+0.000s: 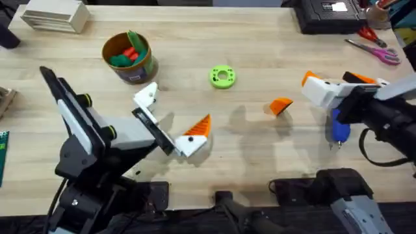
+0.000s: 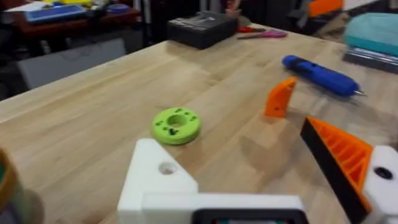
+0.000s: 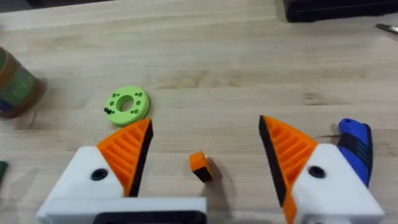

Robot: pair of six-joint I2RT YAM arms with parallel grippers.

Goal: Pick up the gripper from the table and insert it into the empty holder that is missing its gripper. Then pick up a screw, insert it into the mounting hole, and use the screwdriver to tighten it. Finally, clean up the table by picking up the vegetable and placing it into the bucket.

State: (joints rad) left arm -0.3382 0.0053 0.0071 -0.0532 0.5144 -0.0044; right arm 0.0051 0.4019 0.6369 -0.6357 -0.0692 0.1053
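loose orange gripper (image 1: 281, 105) lies on desk (image 1: 260, 39) mid-right, near screwdriver (image 1: 340, 128). left claw (image 1: 170, 120) open, its bare white holder (image 1: 146, 96) lacks a finger. right claw (image 3: 204, 152) open, empty. bucket (image 1: 130, 57) far left, veg inside.

No text can be read; the bucket's (image 1: 133, 62) label is illegible.

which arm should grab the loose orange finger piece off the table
Probably the right: its open gripper hovers just short of the gripper, framed between its fingers. The left arm carries the empty holder.
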